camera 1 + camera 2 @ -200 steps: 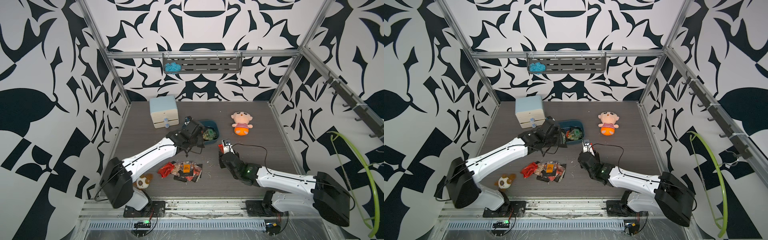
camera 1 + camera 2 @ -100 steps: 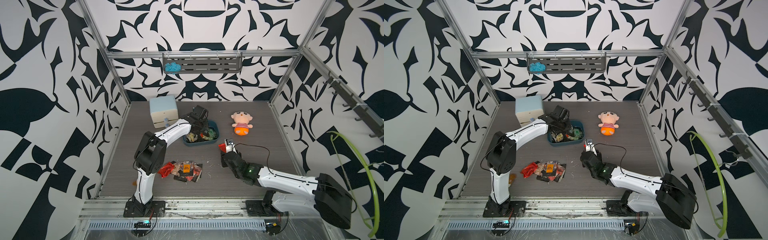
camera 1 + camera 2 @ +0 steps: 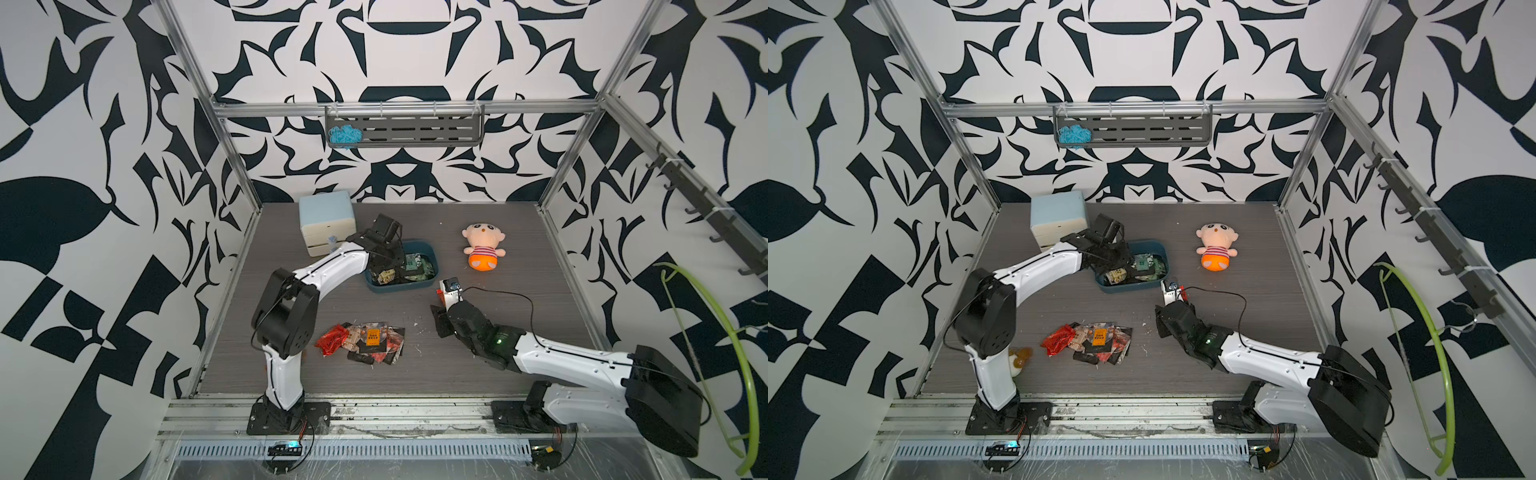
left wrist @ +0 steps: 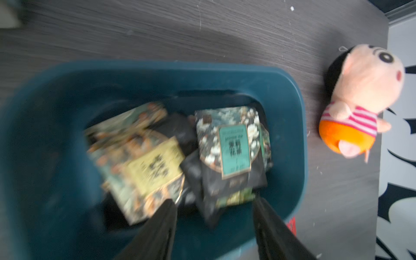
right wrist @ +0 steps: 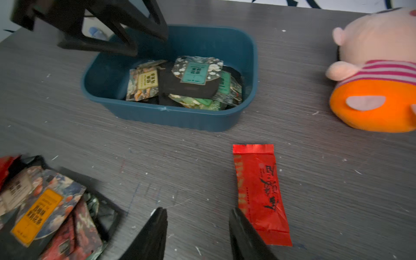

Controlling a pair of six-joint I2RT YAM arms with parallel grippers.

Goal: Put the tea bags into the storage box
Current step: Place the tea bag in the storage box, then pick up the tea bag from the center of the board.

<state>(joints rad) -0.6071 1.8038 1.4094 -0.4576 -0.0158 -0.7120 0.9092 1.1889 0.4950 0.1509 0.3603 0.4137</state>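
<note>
Your left hand [image 4: 212,201] hangs open and empty over the shallow teal-blue plastic storage box [image 5: 171,119] holding foil tea bags [image 5: 193,72]. Your right hand [image 5: 197,209], fingers parted and seemingly empty, sits beside a shiny red sachet [image 5: 258,191].

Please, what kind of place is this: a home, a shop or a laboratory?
Probably a robot test cell in a laboratory. The left arm and the right arm are bolted to a metal rail, an aluminium frame with black-and-white patterned walls encloses the table, and a plush doll lies on it.
</note>
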